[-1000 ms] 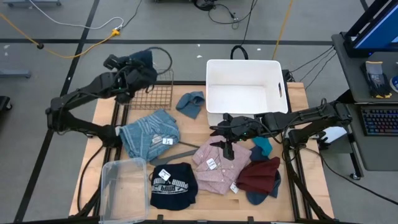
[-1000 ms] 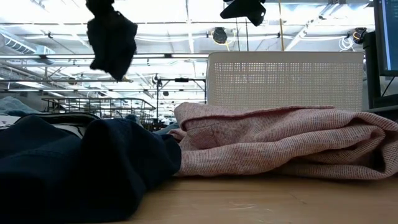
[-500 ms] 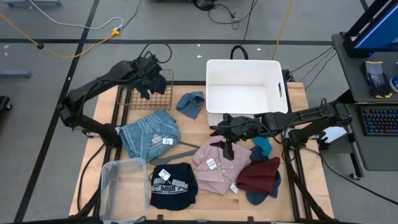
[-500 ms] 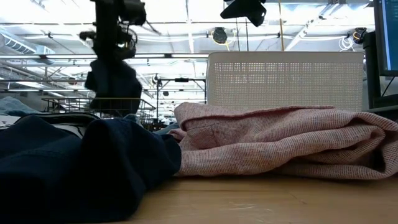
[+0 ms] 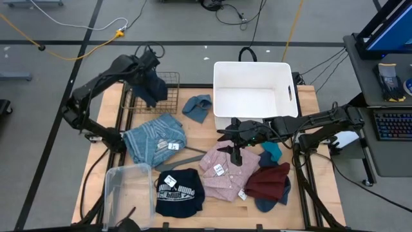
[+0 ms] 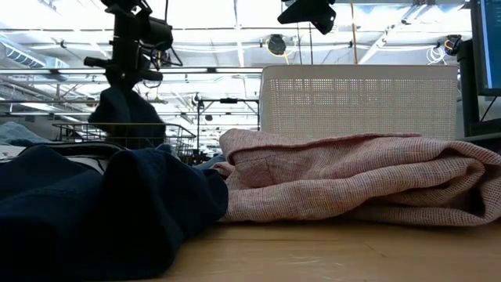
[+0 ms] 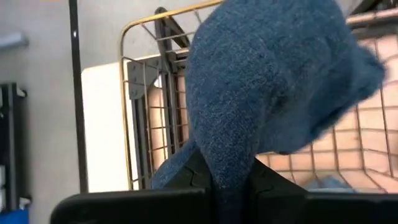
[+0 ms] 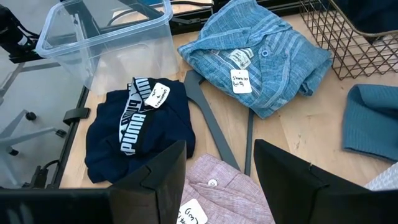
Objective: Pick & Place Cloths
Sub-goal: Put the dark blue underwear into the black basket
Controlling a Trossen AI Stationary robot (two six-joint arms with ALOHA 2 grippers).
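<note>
My left gripper [image 5: 145,67] is shut on a navy cloth [image 5: 153,90] above the wire basket [image 5: 168,102] at the table's far left; in the low view the cloth [image 6: 125,117] hangs into the basket. My right gripper [image 5: 234,145] hovers open over the pink checked shirt [image 5: 226,166], touching nothing; its wrist view shows the gap between the fingers [image 8: 221,180]. On the table lie a light blue denim garment [image 5: 153,136], a grey-blue cloth [image 5: 197,107], a black cloth with white print [image 5: 178,191], a maroon cloth [image 5: 267,180] and a teal one [image 5: 272,152]. My left gripper pinches the navy cloth by its bunched upper part [image 7: 227,168] between the two fingers, coming from above. The cloth hangs below the fingers, slack, its lower end [image 6: 124,137] down inside the wire basket. Whether that end touches the basket floor, I cannot tell.
A white bin [image 5: 283,96] stands at the far middle, a clear plastic container [image 5: 116,187] at the near left. A grey hanger [image 5: 188,158] lies between the denim garment and the pink shirt. Bare wood shows near the table's right edge.
My left gripper has come down at the wire basket, with little movement sideways. The navy cloth, first lifted high, now hangs with its lower end inside the basket.
</note>
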